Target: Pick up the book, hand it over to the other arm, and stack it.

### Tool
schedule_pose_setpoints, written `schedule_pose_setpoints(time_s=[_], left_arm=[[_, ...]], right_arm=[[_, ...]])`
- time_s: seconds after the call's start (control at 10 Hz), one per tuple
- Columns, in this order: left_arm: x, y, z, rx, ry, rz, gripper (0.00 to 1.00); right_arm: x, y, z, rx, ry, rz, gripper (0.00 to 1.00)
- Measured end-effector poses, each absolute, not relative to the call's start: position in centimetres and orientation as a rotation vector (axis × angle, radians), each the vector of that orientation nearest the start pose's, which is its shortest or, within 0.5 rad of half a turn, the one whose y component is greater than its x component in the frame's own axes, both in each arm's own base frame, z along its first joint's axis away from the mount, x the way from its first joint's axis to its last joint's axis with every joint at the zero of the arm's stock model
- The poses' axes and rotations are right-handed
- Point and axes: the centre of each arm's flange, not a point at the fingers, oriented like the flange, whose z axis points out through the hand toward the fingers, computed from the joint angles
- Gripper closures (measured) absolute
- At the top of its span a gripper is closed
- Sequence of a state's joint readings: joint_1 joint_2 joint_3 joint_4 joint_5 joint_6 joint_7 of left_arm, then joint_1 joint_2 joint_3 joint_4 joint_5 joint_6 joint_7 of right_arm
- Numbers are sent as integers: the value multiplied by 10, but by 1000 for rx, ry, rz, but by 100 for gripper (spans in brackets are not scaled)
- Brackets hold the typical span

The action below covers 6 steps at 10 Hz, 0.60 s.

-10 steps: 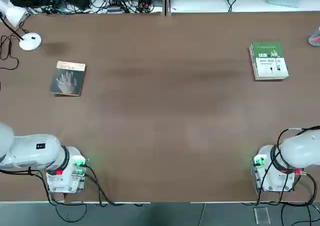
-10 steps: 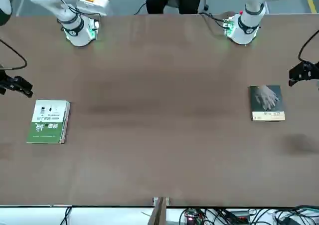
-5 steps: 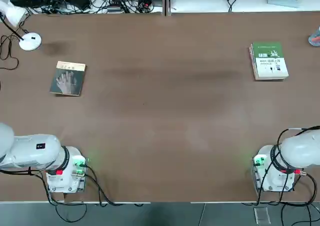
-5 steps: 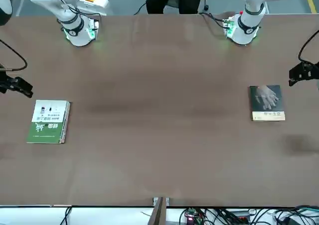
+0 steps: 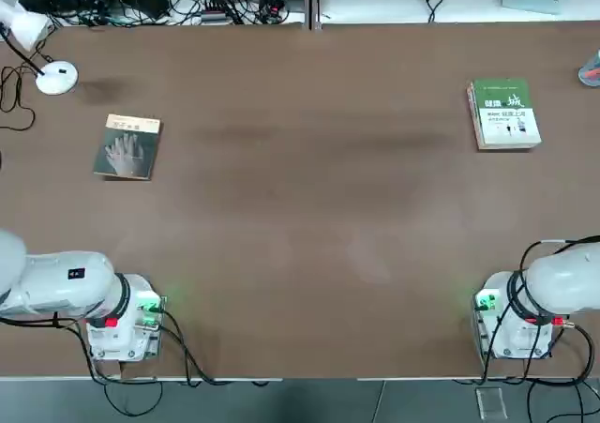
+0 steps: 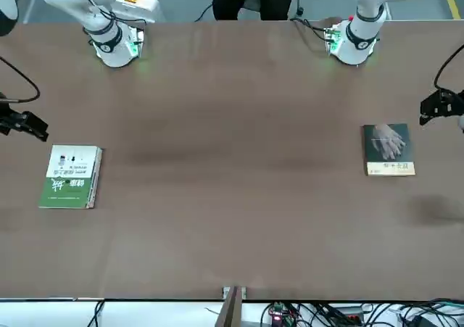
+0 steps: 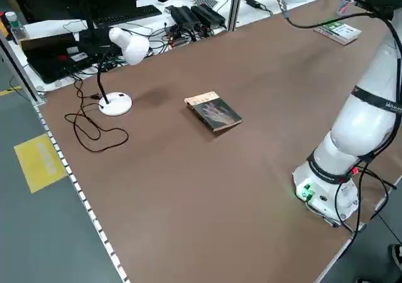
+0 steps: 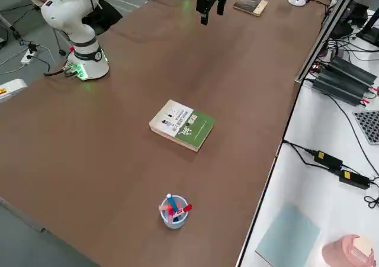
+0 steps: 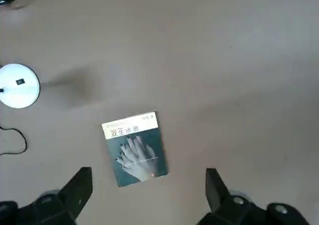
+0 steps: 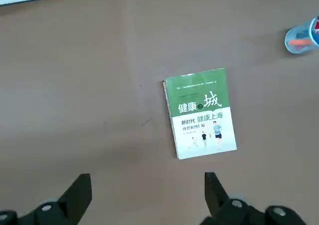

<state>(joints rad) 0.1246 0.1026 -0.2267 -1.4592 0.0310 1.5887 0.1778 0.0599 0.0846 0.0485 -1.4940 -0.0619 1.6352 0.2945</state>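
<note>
Dark bk point(image 9: 135, 149) flat on table point(image 5: 319, 254), L side, so L gripper point(image 9: 149, 197), spread above, prob. lifts; R gripper point(image 10: 148, 197), spread nr green bk point(image 10: 201, 113), prob. receives, stacks.

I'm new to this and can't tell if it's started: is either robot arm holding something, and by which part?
Nothing is held: the left gripper and right gripper are both open and empty.
</note>
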Motion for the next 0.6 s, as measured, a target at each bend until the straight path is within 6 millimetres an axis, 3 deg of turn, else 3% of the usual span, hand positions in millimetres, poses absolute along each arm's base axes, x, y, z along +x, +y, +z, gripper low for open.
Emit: schedule_pose_setpoints(time_s=[0.4,0.6], left_arm=[[594,0,565,-3138,496,-38,0],[590,14,533,-3146,492,-6,0]], right_arm=[[584,56,620,-3176,293,-98,0],[583,56,620,-3185,291,-88,0]])
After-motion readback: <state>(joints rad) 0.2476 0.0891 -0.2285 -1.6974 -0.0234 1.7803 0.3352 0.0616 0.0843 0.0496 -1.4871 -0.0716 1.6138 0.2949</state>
